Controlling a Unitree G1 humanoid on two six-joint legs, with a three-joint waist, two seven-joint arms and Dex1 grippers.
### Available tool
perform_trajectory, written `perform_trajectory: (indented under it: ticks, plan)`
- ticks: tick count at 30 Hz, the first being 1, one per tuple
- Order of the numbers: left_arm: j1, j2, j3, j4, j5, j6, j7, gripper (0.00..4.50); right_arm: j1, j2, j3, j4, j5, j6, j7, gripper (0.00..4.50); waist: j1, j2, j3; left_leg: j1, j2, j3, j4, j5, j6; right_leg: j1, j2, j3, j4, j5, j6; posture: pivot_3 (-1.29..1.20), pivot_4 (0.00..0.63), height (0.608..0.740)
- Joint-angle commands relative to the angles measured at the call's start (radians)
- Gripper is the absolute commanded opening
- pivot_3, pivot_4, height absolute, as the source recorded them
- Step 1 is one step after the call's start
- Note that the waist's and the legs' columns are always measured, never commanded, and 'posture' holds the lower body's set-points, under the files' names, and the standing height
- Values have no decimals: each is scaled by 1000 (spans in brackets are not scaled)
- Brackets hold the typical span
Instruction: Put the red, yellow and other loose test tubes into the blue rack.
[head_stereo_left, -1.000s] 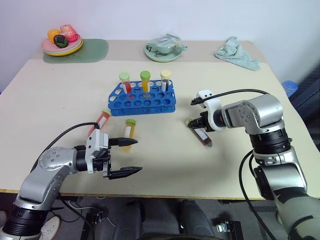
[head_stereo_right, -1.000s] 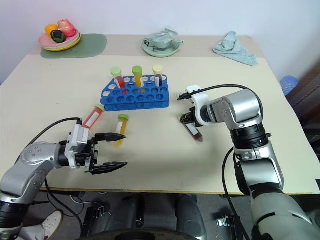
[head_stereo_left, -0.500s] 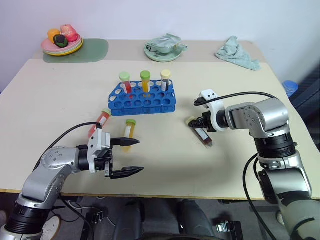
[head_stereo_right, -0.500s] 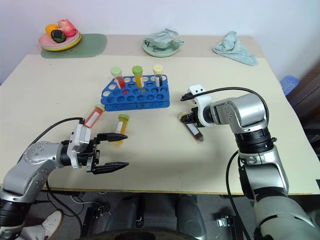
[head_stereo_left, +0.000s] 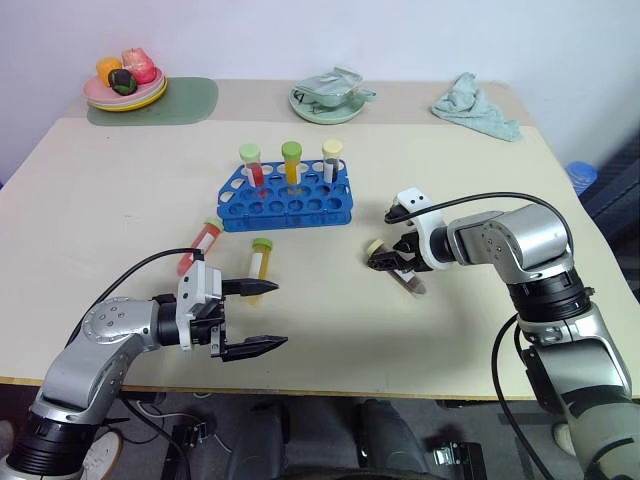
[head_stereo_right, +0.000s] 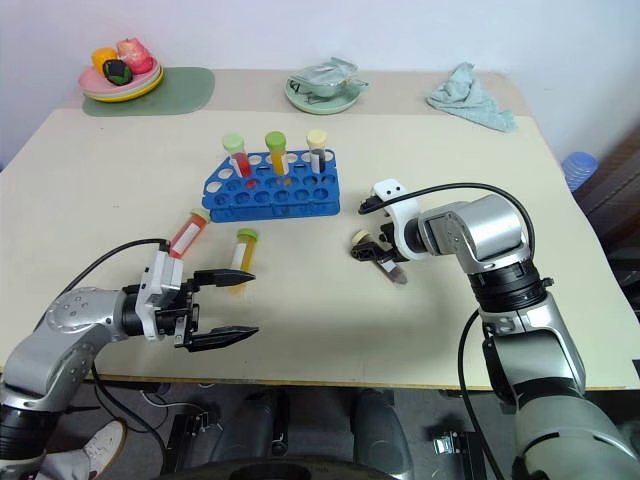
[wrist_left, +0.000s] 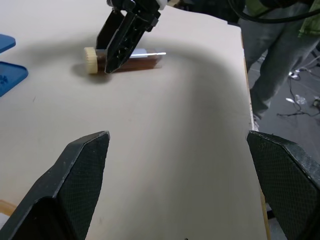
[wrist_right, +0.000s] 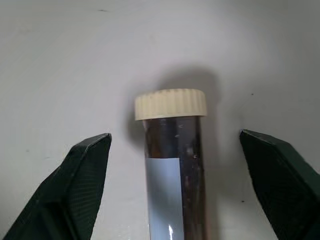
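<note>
Three tubes (head_stereo_left: 290, 162) in rack (head_stereo_left: 285, 203); two loose tubes (head_stereo_left: 258, 262) before it, another (head_stereo_left: 398, 272) right.

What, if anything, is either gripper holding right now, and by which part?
Nothing is held. The right gripper is open astride the brown tube lying on the table; the left gripper is open and empty.

At the desk's (head_stereo_left: 120, 180) far edge we see a fruit plate (head_stereo_left: 124, 92) on a green mat (head_stereo_left: 185, 101). A bowl (head_stereo_left: 325, 100) and a crumpled cloth (head_stereo_left: 474, 108) lie farther right.
</note>
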Motion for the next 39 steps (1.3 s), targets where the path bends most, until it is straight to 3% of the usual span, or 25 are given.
perform_trajectory:
  ticks: [1, 12, 15, 20, 21, 27, 35, 39]
  plan:
    - [0, 7, 22, -32, -13, 2, 2, 4500, -5, -20, 2, -15, 0, 13, 3, 4299, 0, 0, 0, 0, 0, 0, 0, 0, 0, 0, 0, 0, 0, 0, 0, 0, 150, 740]
    - [-13, 5, 16, -29, -13, 6, 1, 4500, 34, -69, 47, -40, -7, 5, 19, 4299, 4, 0, 0, 0, 0, 0, 0, 0, 0, 0, 0, 0, 0, 0, 0, 0, 150, 740]
    - [-16, 3, 16, -29, -13, 8, 1, 4500, 51, -77, 56, -50, -12, -8, 20, 3412, 5, 0, 0, 0, 0, 0, 0, 0, 0, 1, 0, 0, -1, 0, 0, 0, 150, 740]
    - [-24, 1, 17, -29, -16, 16, 3, 4500, 58, -74, 67, -57, -20, -20, 20, 973, 2, 0, 0, 0, 0, 0, 0, 0, 0, 1, 0, 0, -1, 0, 0, 0, 150, 740]
    - [-24, 2, 17, -28, -16, 16, 2, 4500, 58, -73, 68, -58, -21, -22, 20, 787, 2, 0, 0, 0, 0, 0, 0, 0, 0, 1, 0, 0, -1, 0, 0, 0, 150, 740]
    - [-19, 1, 22, -34, -19, 18, 7, 4500, 49, -54, 41, -54, -15, -35, 20, 788, 1, 0, 0, 0, 0, 0, 0, 0, 0, 1, 0, 0, -1, 0, 0, 0, 150, 740]
    - [-8, -7, 32, -40, -24, 20, 25, 4500, 27, 152, -277, -78, 128, -248, 48, 788, -2, 0, 0, 0, 1, 0, 0, 0, 0, -1, 1, 0, 1, 0, 0, 0, 150, 740]
    - [-5, -13, 40, -41, -33, 24, 40, 4500, 63, 237, -362, -115, 209, -368, 79, 788, 3, 0, 0, -1, 0, 0, 0, 0, 0, 0, 1, 0, 1, 0, 0, 0, 150, 740]
